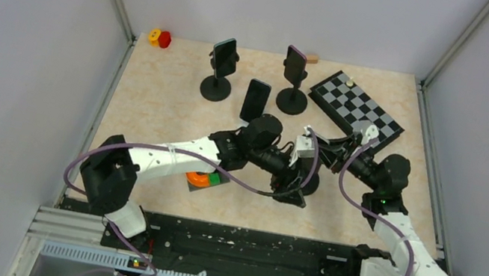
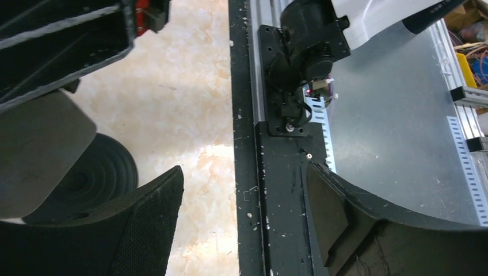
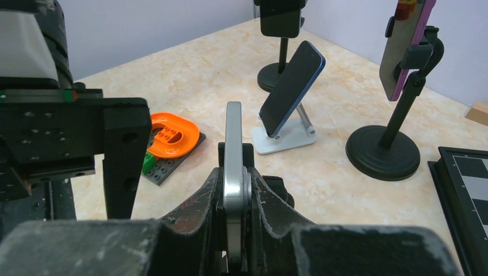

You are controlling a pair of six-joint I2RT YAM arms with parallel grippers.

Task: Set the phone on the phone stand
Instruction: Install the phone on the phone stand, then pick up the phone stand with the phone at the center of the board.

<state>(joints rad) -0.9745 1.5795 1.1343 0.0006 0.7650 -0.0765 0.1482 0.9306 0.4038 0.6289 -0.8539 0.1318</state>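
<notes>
The right gripper (image 3: pixel 236 187) is closed on the flat sides of the phone (image 3: pixel 233 132), which stands upright on its thin edge between the fingers, over the middle of the table (image 3: pixel 190 75). The left gripper (image 2: pixel 241 178) has its fingers spread wide with nothing between them, just beside the round black base of the phone stand (image 2: pixel 100 172). It cannot be told whether the phone sits in the stand.
</notes>
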